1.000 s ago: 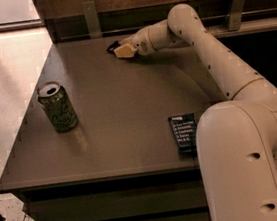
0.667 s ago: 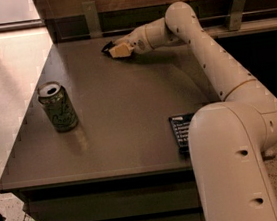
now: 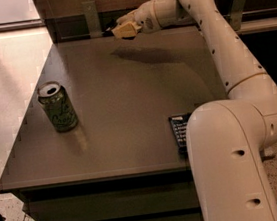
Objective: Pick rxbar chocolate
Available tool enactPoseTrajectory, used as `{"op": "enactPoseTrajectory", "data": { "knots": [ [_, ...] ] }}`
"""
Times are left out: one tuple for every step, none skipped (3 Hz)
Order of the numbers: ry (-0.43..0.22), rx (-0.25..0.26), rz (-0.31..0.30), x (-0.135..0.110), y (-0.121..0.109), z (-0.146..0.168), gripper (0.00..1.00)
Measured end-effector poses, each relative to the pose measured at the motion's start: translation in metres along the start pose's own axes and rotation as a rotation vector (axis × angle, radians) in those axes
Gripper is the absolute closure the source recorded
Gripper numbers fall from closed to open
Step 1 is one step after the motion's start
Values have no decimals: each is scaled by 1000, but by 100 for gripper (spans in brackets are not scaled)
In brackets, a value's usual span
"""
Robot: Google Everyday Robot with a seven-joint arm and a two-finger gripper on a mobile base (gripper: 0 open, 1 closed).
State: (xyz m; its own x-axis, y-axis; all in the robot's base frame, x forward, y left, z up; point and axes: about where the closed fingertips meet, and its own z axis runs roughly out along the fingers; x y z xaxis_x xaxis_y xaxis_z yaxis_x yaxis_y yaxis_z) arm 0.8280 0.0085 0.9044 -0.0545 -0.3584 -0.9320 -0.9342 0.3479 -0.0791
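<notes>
While the gripper (image 3: 120,29) hangs in the air well beyond the can (image 3: 57,107) and off to its right, it looks to be clamped on the rxbar chocolate (image 3: 111,25). Only a dark sliver of the bar pokes out at the tip, hard to separate from the dark wall behind. That is the worry: if the hold is only on one end of a flat, slick wrapper, any quick swing of the arm (image 3: 232,50) could let the bar pivot and slip free. A drop from there would land right at the table (image 3: 129,113) edge farthest from the can, where the bar could slide off the back and out of reach. Watch the other bar too: the dark blue bar (image 3: 179,126) lies to the can's right, tucked half under the big lower link. A careless sweep of that link could shove it off the nearer edge. Compared with a moment ago, the gripper has come up. It was down at the tabletop beyond the can, and now its shadow sits clear beneath it on the surface. The dark piece has gone up with it, and the can and the blue bar have not budged.
</notes>
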Motion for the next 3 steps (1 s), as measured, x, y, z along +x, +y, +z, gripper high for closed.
{"op": "enactPoseTrajectory", "data": {
  "knots": [
    [38,38,-39,-20,0,-27,100],
    [119,106,-63,-38,7,-66,100],
    [154,137,-68,-43,18,-84,100]
  ]
}}
